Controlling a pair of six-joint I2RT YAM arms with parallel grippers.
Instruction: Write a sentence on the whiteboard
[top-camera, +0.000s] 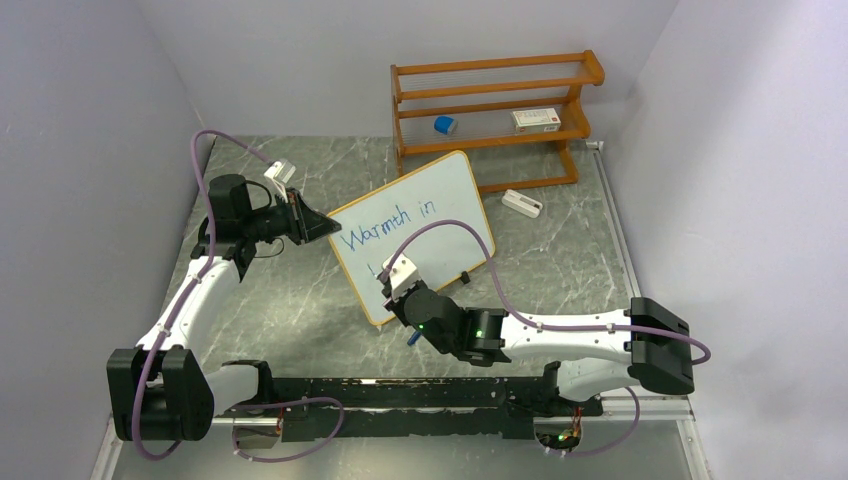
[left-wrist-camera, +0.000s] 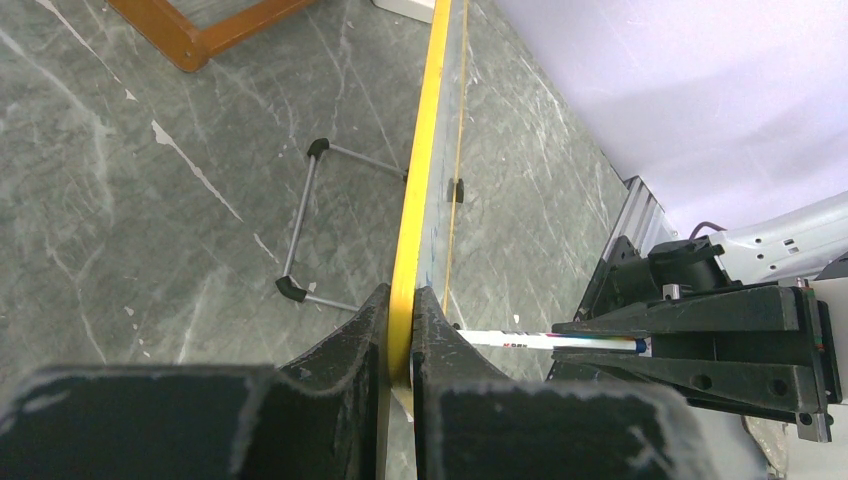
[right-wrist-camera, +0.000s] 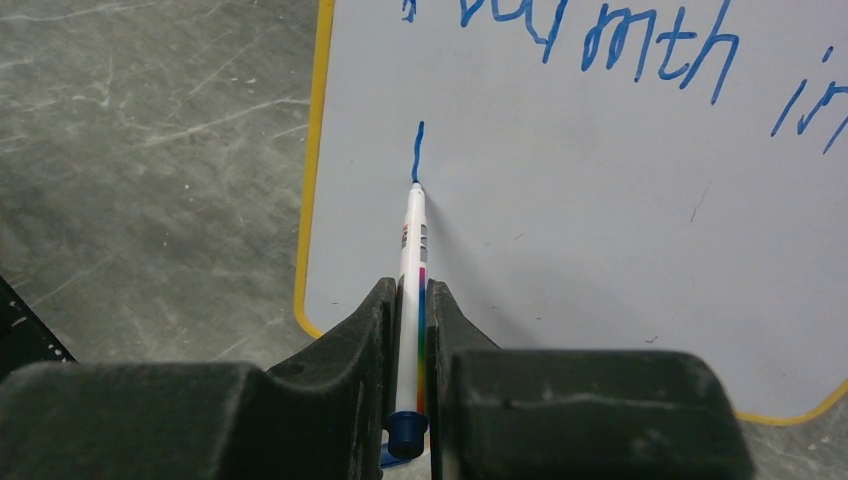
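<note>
The whiteboard stands tilted mid-table on its black feet, with an orange-yellow frame. Blue handwriting reads "Warmth in" on its top line; it also shows in the right wrist view. My left gripper is shut on the board's left edge, whose frame sits between the jaws. My right gripper is shut on a white marker with a blue end cap. Its tip touches the board at the bottom of a short blue stroke below the first line. The marker also shows in the left wrist view.
An orange wooden shelf rack stands at the back, holding a blue object and a white box. A white eraser-like block lies on the table right of the board. Walls close in left and right.
</note>
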